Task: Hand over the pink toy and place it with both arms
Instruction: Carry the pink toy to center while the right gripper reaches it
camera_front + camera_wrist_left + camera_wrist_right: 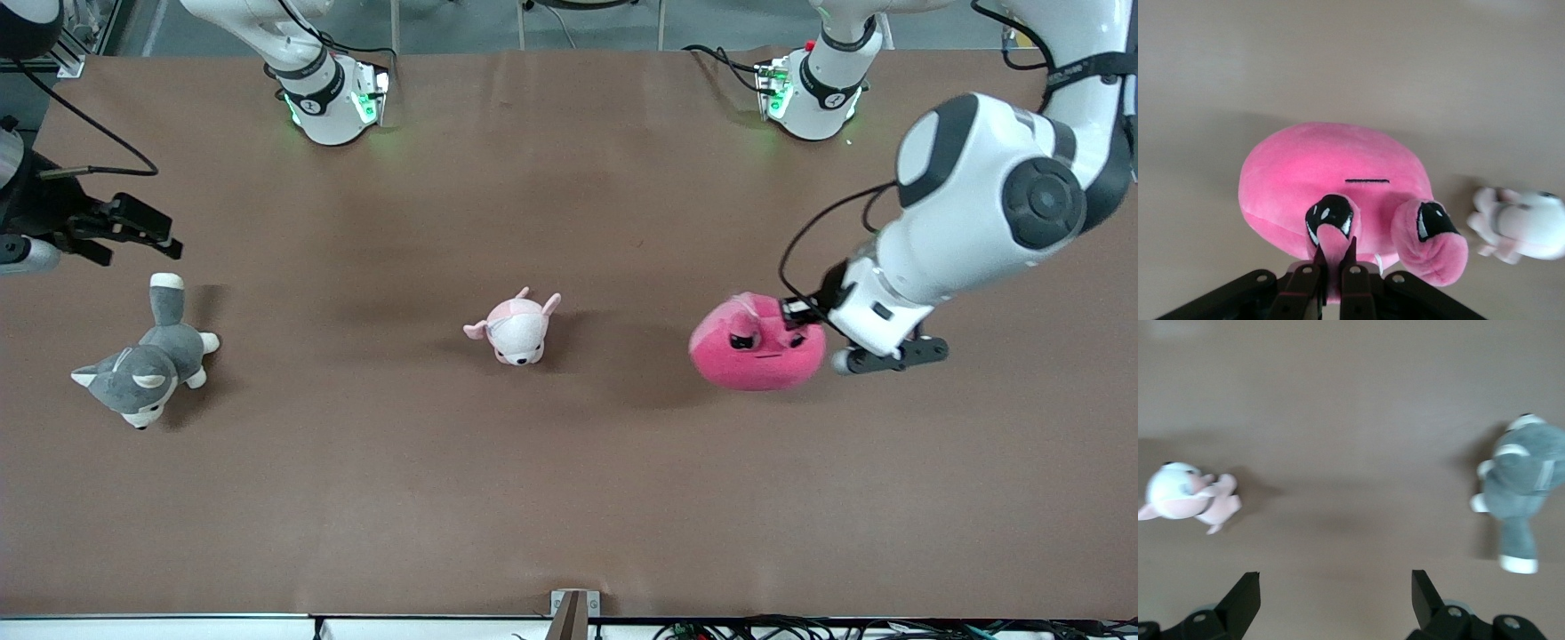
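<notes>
Brown table — grey dog, pale pink plush.

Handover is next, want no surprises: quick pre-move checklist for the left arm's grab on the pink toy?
1. Left gripper shut on pink toy: ok, pinching a flap by one eye.
2. Grip depth: cannot tell; only a small fold is caught.
3. Toy off the table: yes.
4. Small pink-and-white plush apart from the toy: ok.
5. Right gripper open for handover: ok, waiting above the grey dog.
</notes>
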Action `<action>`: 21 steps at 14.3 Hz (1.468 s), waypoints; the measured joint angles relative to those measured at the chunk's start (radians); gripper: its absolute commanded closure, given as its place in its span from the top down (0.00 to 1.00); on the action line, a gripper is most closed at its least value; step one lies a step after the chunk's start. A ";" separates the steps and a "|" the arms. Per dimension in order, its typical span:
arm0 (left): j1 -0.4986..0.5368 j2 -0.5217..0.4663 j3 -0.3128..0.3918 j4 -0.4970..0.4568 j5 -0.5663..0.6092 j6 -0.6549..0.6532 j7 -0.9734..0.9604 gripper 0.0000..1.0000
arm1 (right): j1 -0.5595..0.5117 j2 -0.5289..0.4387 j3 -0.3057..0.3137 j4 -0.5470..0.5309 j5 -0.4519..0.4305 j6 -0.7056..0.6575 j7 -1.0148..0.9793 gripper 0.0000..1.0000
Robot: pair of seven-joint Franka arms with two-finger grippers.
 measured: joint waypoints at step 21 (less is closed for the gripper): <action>-0.232 0.116 -0.238 0.123 -0.251 0.399 -0.625 0.00 | 0.246 0.080 0.003 0.052 0.462 0.018 0.306 0.64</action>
